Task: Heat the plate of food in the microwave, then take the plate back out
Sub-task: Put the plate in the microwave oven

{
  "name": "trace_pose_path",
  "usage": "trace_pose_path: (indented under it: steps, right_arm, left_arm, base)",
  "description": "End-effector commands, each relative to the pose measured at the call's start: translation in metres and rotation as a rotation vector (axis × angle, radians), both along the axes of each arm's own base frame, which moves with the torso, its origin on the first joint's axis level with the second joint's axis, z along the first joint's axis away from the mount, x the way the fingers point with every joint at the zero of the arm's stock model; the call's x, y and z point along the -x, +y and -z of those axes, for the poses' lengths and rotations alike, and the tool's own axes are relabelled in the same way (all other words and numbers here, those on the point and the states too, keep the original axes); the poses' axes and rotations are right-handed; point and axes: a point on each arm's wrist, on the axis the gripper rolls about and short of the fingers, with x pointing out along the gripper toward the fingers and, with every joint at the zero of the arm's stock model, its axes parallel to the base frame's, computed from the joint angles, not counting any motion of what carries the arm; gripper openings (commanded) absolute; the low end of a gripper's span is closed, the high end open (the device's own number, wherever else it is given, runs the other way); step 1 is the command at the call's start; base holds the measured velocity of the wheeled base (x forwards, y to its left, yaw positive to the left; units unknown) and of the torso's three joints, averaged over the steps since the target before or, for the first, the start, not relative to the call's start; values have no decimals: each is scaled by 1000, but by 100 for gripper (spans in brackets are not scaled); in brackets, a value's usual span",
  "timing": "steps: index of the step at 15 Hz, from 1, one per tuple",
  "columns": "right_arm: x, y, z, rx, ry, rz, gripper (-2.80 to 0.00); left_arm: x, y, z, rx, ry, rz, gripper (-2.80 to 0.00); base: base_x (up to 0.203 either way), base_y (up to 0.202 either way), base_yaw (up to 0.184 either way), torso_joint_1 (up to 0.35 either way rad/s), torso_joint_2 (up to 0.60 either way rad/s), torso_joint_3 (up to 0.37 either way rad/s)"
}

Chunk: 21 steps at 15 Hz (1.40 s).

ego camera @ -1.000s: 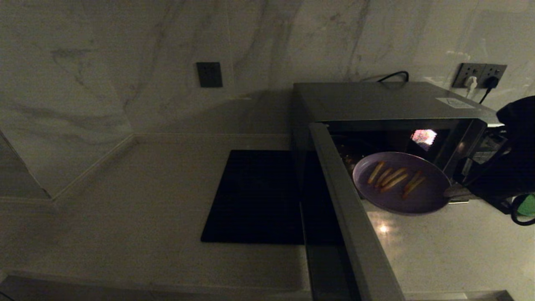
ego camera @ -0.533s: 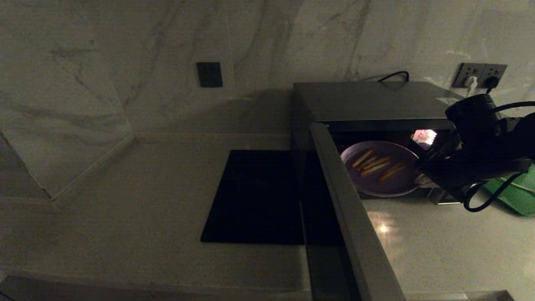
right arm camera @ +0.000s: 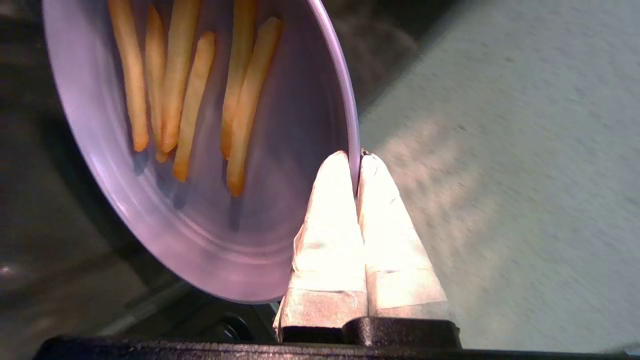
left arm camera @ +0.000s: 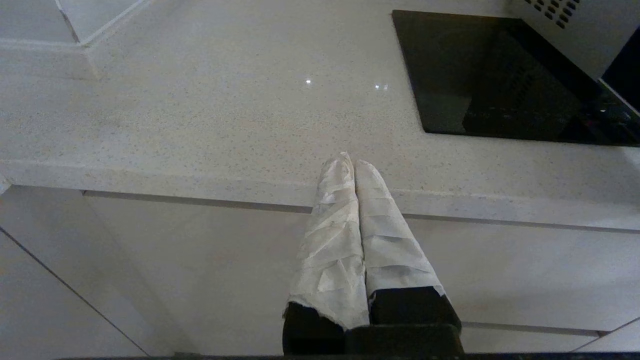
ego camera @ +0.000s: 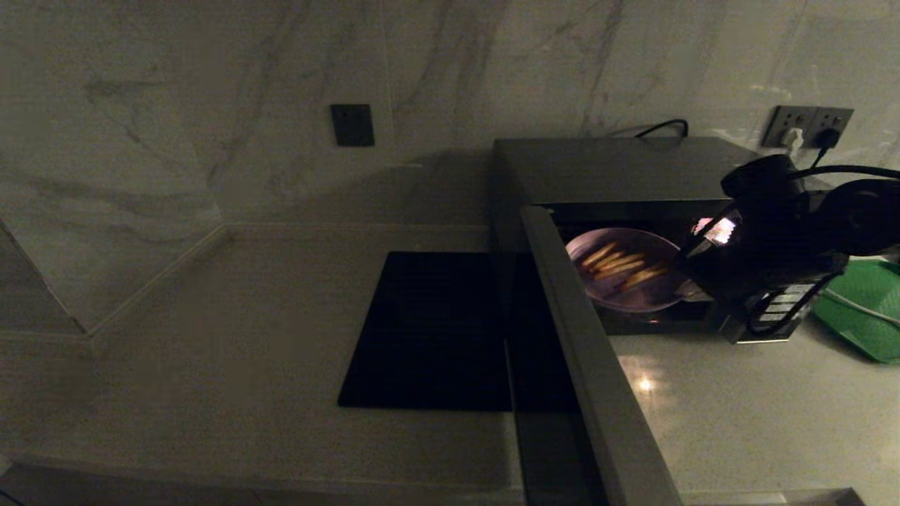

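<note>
The grey-silver microwave (ego camera: 619, 169) stands on the counter with its door (ego camera: 590, 365) swung wide open toward me. A pale lilac plate of food (ego camera: 626, 277) with several golden sticks sits in the cavity mouth, held off the floor by its right rim. My right gripper (ego camera: 692, 289) is shut on that rim. In the right wrist view the plate of food (right arm camera: 200, 150) fills the left half of the frame and the rim is pinched between the taped fingers of the right gripper (right arm camera: 356, 160). My left gripper (left arm camera: 350, 162) hangs shut and empty at the counter's front edge.
A flat black square mat (ego camera: 429, 330) lies on the counter left of the microwave. A green mesh tray (ego camera: 861, 309) sits at the right, behind my right arm. Wall sockets (ego camera: 808, 126) with plugged cables are behind the microwave. The open door juts out over the counter's front.
My right arm has carried the plate from in front of the microwave opening back into the cavity. The left arm has not moved.
</note>
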Motion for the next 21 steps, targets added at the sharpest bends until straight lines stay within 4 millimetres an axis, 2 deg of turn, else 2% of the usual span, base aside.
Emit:
trace_pose_path:
  steps: [1,4,12,21]
  right_arm:
    - [-15,1,6,-3,3,3,-280]
    - [-25,2,16,-4,18,2,-280]
    - [-35,3,38,2,72,4,-280]
    - [-36,4,42,0,82,4,-280]
  left_arm:
    - [0,0,0,1,0,0,-280]
    - [0,0,0,1,0,0,-280]
    - [0,0,0,1,0,0,-280]
    - [0,0,0,1,0,0,-280]
  base:
    - [0,0,0,0,0,0]
    - [0,0,0,0,0,0]
    - [0,0,0,0,0,0]
    - [0,0,0,0,0,0]
